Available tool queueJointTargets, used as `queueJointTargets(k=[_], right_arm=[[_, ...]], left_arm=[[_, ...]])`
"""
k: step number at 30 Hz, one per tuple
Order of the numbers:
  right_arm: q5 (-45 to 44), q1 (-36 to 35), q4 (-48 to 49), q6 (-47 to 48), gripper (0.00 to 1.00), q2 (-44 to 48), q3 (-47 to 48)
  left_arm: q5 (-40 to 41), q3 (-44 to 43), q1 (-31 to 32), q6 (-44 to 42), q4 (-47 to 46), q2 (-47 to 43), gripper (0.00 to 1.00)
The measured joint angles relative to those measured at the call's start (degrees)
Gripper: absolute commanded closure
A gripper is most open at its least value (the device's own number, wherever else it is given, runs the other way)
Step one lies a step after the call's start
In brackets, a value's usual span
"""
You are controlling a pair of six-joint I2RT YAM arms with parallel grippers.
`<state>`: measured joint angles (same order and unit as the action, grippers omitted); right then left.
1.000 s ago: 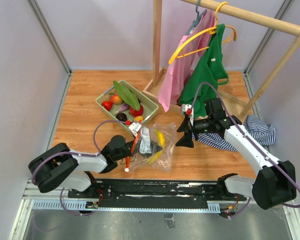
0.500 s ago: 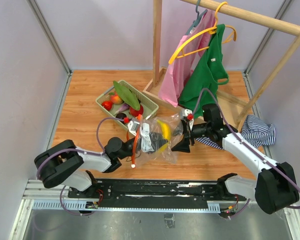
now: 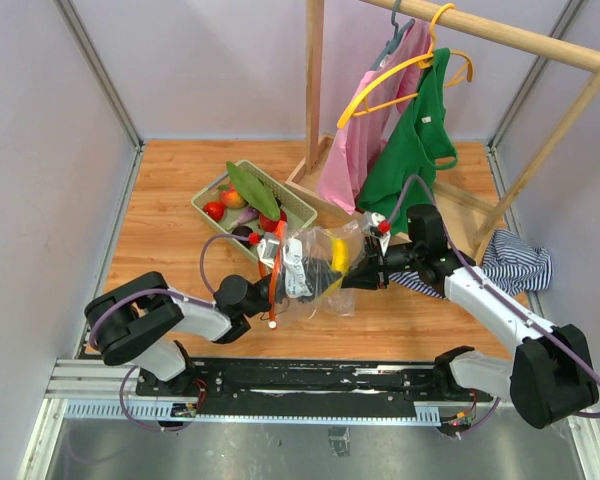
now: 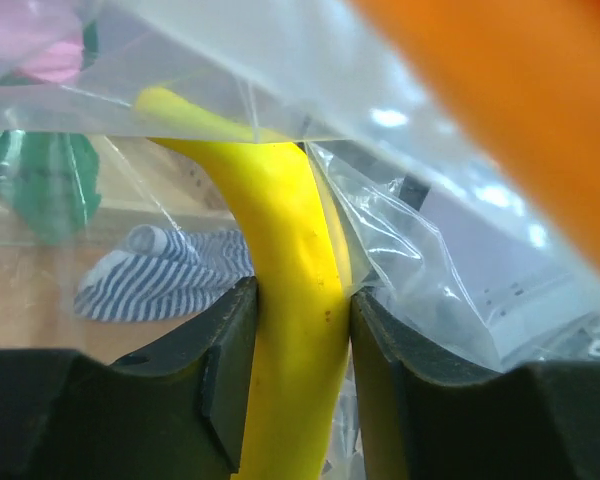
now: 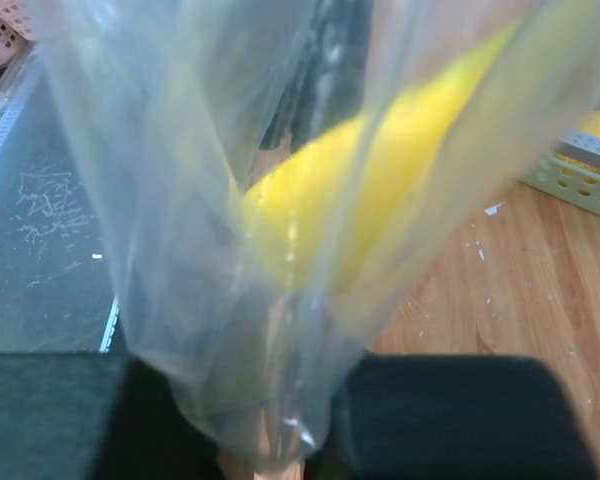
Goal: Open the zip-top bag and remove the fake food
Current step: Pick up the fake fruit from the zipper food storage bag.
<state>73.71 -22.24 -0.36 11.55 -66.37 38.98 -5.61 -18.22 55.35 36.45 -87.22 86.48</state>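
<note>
Zip-top bag (image 3: 315,285): thin clear plastic film, crinkled, glossy.
Banana (image 4: 295,300): yellow plastic, smooth, slight sheen.
Basket (image 3: 300,203): pale green slotted plastic, matt.
Table (image 3: 170,220): wood-grain, smooth.
Garment heap (image 3: 518,262): striped cloth, rumpled, matt.
Clothes rack (image 3: 315,80): bare pale wood.

zip-top bag (image 3: 318,296): clear, crinkled, apparently suspended | banana (image 3: 337,253): yellow, inside

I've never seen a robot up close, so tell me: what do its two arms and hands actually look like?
The left arm and right arm are white tubes linked by rounded black joints. A thin purple cable loops along each. The left hand and right hand each end in two flat black fingers.
</note>
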Motion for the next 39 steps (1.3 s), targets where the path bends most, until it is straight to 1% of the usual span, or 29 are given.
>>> queueJointTargets(k=[1, 4, 8, 13, 14, 15, 17, 25, 30, 34, 39], right_arm=[[0.26, 0.0, -0.02, -0.07, 0.98, 0.0, 0.0], [1.81, -0.02, 0.17, -0.31, 0.99, 0.07, 0.09], [2.8, -0.02, 0.09, -0.24, 0.99, 0.13, 0.33], [3.1, -0.02, -0.46, 0.46, 0.99, 0.17, 0.81], [3.04, -0.02, -0.79, 0.66, 0.99, 0.17, 0.87], [2.95, 0.0, -1.22, 0.94, 0.99, 0.17, 0.96], [2.71, 0.13, -1.88, 1.53, 0.99, 0.17, 1.09], [-1.01, 2.56, -5.03, 3.76, 0.99, 0.26, 1.7], [-4.42, 3.28, -6.6, 4.79, 0.99, 0.48, 1.95], [-6.56, 4.83, -7.39, 5.01, 0.99, 0.68, 2.01], [-7.82, 8.04, -7.39, 4.68, 0.99, 1.01, 2.03]], left_arm=[[-0.26, -0.07, 0.0, 0.11, -0.11, 0.07, 0.51], [-2.43, -0.42, 0.04, 1.25, -0.11, 1.03, 0.46], [-5.44, -0.66, 0.17, 2.54, -0.02, 3.08, 0.44], [-7.67, -1.07, 0.2, 3.06, 0.33, 3.52, 0.54], [-7.74, -0.98, 0.22, 2.99, 0.35, 3.45, 0.6], [-7.58, -0.76, 0.24, 2.99, 0.35, 3.23, 0.63], [-6.8, 0.17, 0.28, 2.91, 0.46, 2.16, 0.65], [-0.87, 6.71, -0.5, 3.56, 0.81, -8.0, 0.61], [3.45, 8.5, -1.29, 4.68, 4.61, -14.08, 0.61], [7.39, 10.21, -1.88, 5.01, 10.97, -21.88, 0.61], [12.04, 10.73, -2.47, 5.07, 25.11, -34.47, 0.62]])
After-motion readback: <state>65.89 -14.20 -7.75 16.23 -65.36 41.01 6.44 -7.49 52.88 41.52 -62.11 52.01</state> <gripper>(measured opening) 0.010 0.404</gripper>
